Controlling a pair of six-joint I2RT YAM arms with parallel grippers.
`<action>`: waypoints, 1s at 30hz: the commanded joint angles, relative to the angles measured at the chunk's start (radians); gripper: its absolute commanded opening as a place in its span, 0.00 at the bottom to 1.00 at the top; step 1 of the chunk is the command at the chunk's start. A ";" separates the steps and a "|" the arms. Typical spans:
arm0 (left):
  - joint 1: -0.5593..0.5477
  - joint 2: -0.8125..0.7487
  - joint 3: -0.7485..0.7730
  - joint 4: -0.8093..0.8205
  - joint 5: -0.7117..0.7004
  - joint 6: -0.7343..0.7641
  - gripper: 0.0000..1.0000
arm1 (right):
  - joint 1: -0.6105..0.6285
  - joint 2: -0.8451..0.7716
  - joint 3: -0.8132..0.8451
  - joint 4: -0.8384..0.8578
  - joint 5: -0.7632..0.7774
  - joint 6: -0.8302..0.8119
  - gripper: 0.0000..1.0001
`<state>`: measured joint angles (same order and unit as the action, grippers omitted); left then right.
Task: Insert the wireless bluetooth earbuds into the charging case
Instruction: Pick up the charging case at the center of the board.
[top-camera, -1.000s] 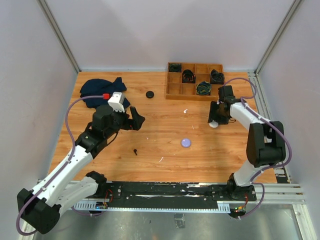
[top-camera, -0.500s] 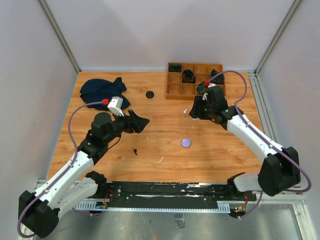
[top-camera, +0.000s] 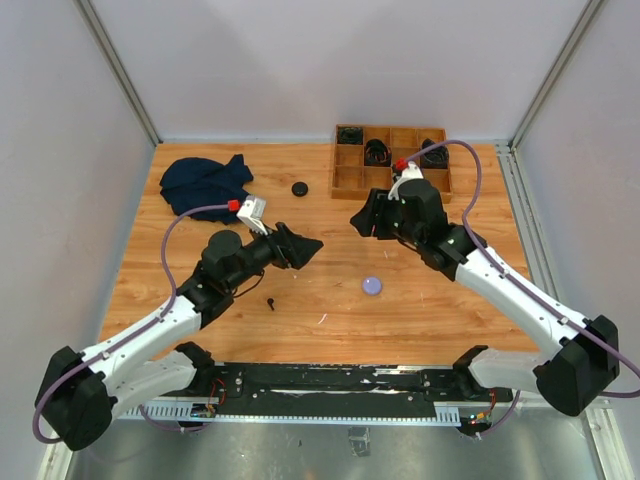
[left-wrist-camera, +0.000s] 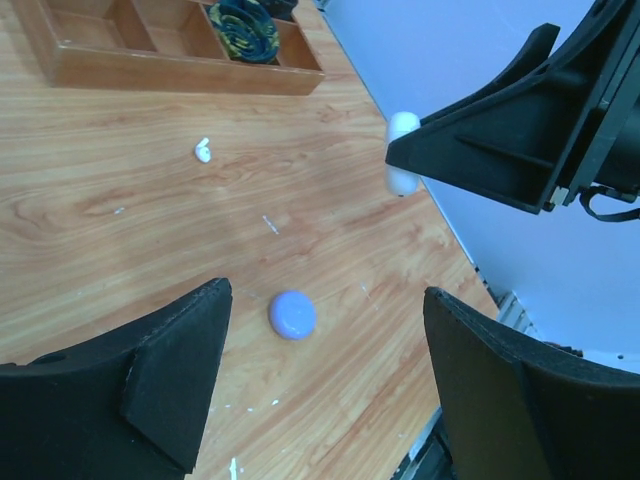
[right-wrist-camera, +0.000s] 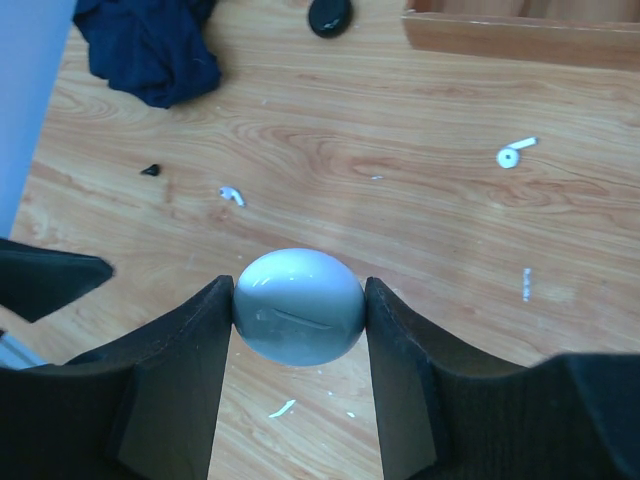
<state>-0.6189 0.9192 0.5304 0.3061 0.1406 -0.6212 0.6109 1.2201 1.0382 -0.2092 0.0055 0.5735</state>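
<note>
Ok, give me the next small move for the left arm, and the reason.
Probably bring the open left end effector up to the white case to lift its lid. The right end effector grips that case in the air, the case looks closed, and a white earbud lies loose on the table, so nothing can go in yet.

Closed white case (right-wrist-camera: 298, 305) held aloft, white earbud (right-wrist-camera: 515, 152) lying flat
</note>
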 joint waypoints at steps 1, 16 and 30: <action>-0.061 0.044 -0.015 0.164 -0.077 -0.021 0.82 | 0.067 -0.039 -0.016 0.070 0.059 0.056 0.44; -0.167 0.184 -0.030 0.436 -0.136 -0.018 0.79 | 0.161 -0.093 -0.063 0.158 0.105 0.112 0.44; -0.188 0.287 -0.028 0.606 -0.134 -0.044 0.63 | 0.213 -0.114 -0.106 0.213 0.119 0.153 0.44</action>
<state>-0.7918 1.1854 0.4919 0.8200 0.0181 -0.6579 0.7910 1.1290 0.9527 -0.0452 0.0914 0.7002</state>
